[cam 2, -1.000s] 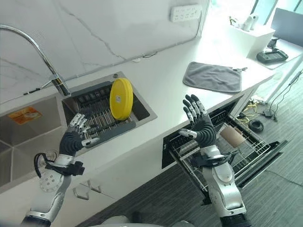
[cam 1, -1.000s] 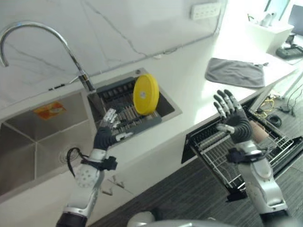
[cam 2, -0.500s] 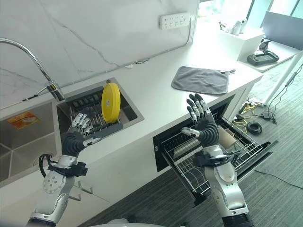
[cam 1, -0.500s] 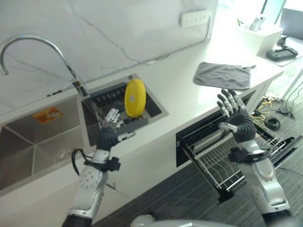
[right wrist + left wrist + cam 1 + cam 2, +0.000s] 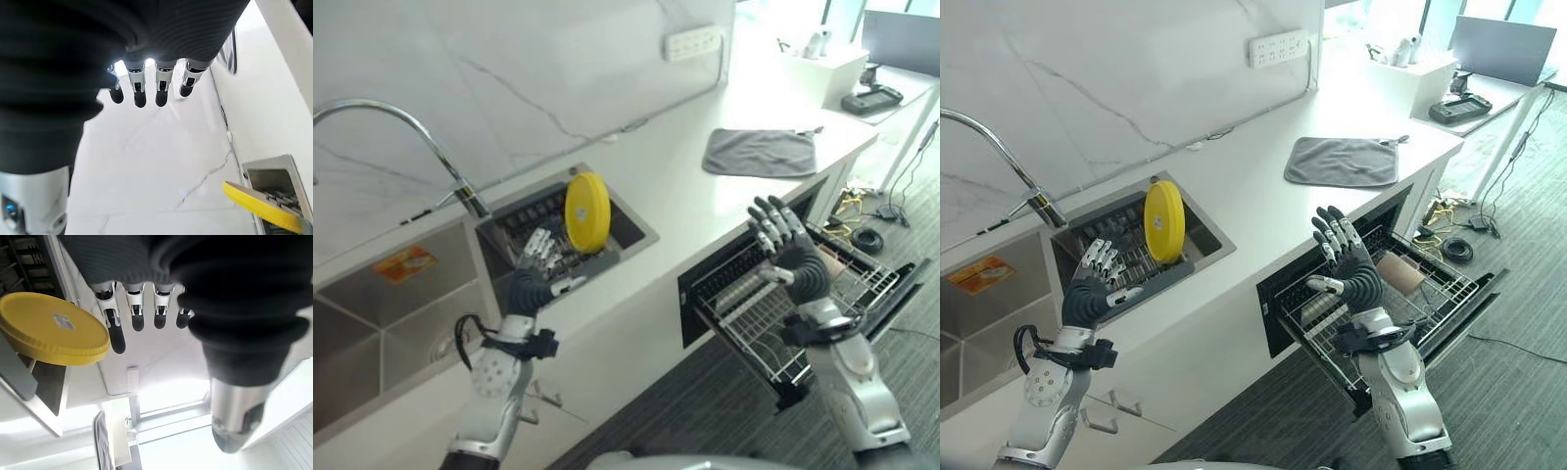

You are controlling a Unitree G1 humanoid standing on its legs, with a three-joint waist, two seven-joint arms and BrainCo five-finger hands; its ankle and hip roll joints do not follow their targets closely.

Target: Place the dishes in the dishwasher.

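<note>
Camera shift, little else

We see the whole scene slide; our right hand (image 5: 790, 257) stays at the same height over the dishwasher rack (image 5: 773, 323), fingers spread as before.

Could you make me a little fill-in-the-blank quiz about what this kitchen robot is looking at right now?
1. The yellow plate stands on edge in the rack inside the ____.
2. The grey cloth lies flat on the ____.
3. The dishwasher rack below the counter is pulled ____.
4. The left hand and the right hand have straight fingers and hold ____.

Missing words: sink; counter; out; nothing
</note>
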